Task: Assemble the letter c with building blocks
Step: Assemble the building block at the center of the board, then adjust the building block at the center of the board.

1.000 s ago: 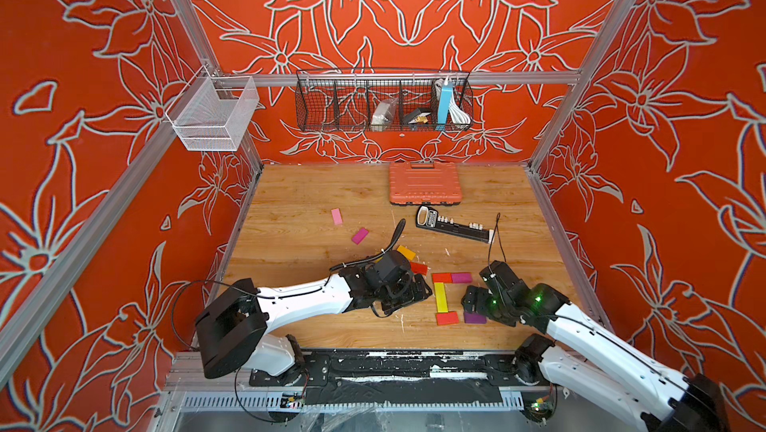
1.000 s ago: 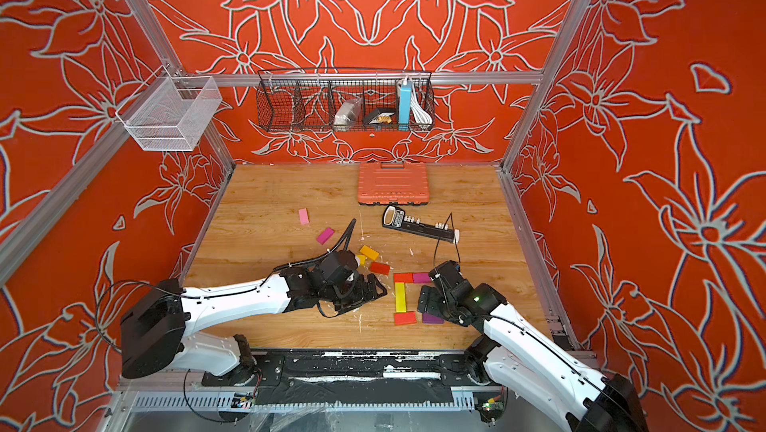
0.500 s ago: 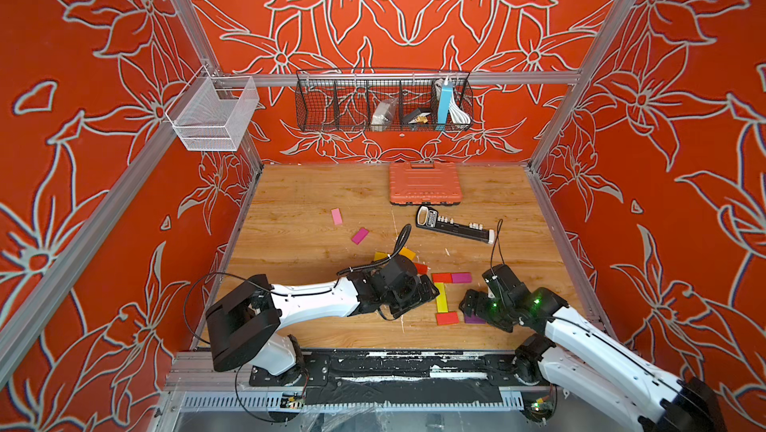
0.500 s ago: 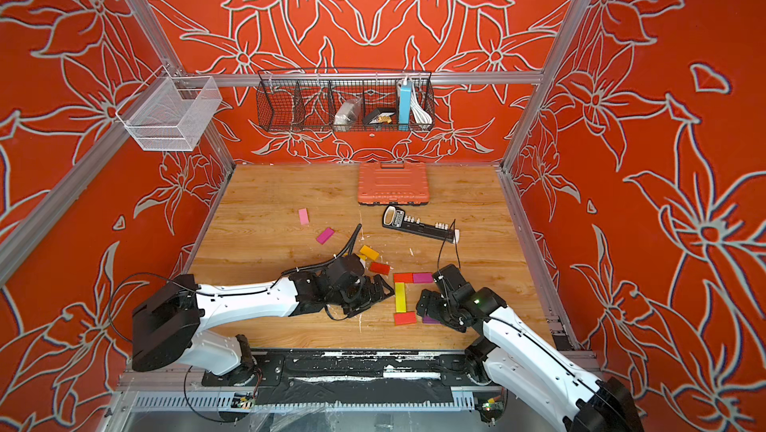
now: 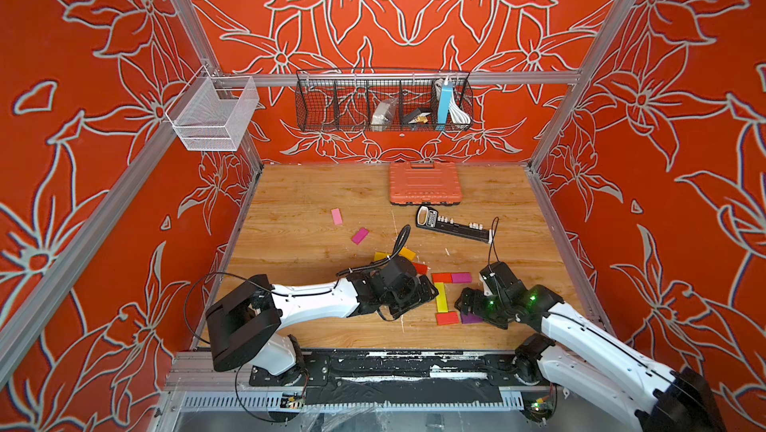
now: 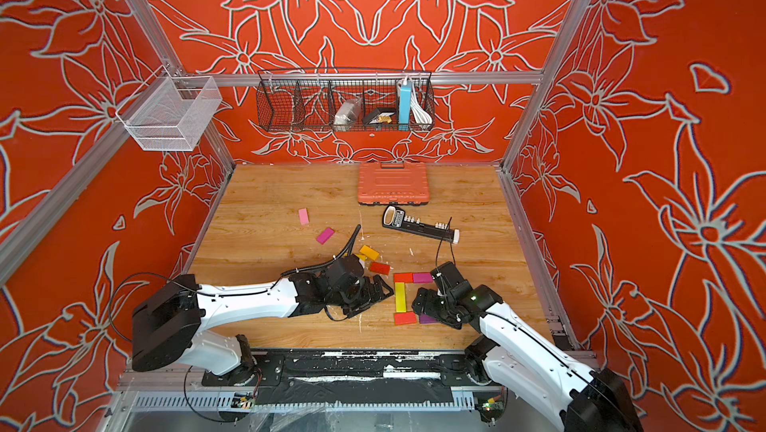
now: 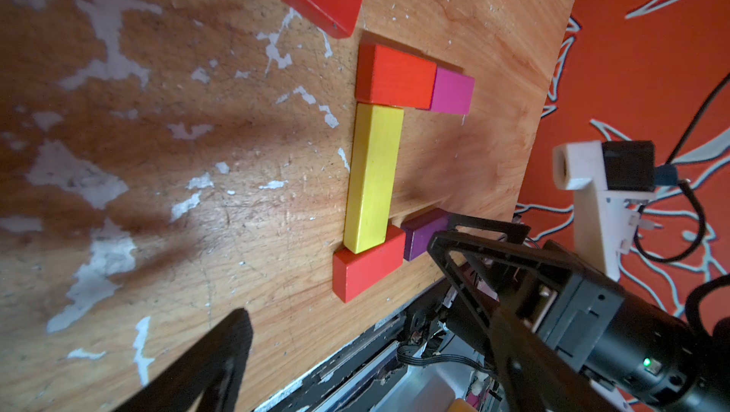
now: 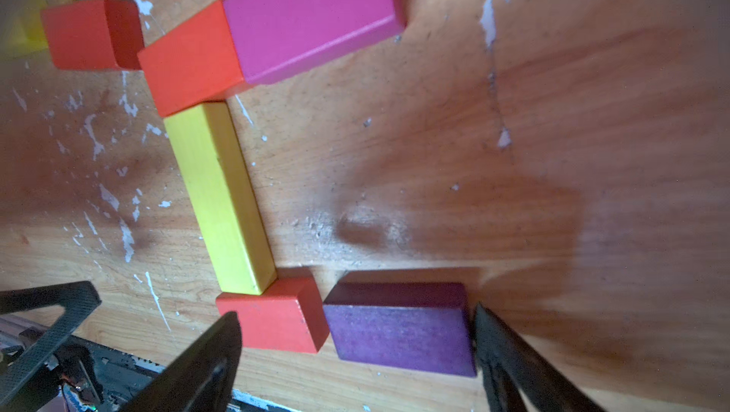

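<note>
Building blocks lie in a C near the table's front. An orange-red block and a magenta one form the far arm. A long yellow block makes the spine. A red block and a purple block form the near arm. My right gripper is open, straddling the red and purple blocks, one fingertip at the purple block's outer end. Left of the yellow block, my left gripper is open and holds nothing.
Loose blocks lie farther back: pink, magenta, orange and red. An orange ribbed case and a black bar with white pegs sit behind them. The table's front edge runs just below the C.
My left arm has slid to the right, bringing its gripper closer to the yellow block. My right gripper has settled slightly lower around the near blocks.
</note>
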You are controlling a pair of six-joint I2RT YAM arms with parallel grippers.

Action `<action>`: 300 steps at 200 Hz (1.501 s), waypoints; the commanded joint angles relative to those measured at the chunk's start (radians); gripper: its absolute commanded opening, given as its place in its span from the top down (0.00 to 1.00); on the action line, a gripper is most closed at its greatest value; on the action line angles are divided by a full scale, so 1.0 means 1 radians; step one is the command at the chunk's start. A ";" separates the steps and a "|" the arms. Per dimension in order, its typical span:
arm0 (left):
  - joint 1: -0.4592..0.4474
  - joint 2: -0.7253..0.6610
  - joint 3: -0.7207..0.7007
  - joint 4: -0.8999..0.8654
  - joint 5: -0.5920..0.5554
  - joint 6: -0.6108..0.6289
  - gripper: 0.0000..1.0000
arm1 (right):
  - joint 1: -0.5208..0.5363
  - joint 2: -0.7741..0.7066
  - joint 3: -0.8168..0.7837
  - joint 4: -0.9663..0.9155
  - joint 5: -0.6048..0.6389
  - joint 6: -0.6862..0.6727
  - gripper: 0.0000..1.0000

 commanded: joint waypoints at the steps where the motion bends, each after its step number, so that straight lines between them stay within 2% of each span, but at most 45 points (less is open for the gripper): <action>1: -0.002 0.011 -0.006 0.020 -0.007 -0.015 0.05 | -0.003 0.002 -0.017 0.009 -0.014 -0.016 0.07; 145: -0.017 0.117 0.047 0.083 0.052 -0.027 0.05 | -0.004 -0.050 -0.052 0.038 -0.072 0.034 0.08; 187: -0.032 0.151 0.060 0.114 0.067 -0.043 0.05 | -0.011 -0.083 -0.024 -0.053 0.014 0.050 0.07; 226: -0.052 0.181 0.074 0.141 0.074 -0.056 0.05 | -0.063 -0.123 0.009 -0.151 0.086 0.054 0.06; 300: -0.080 0.213 0.090 0.170 0.080 -0.077 0.05 | -0.111 -0.143 0.029 -0.183 0.083 0.029 0.06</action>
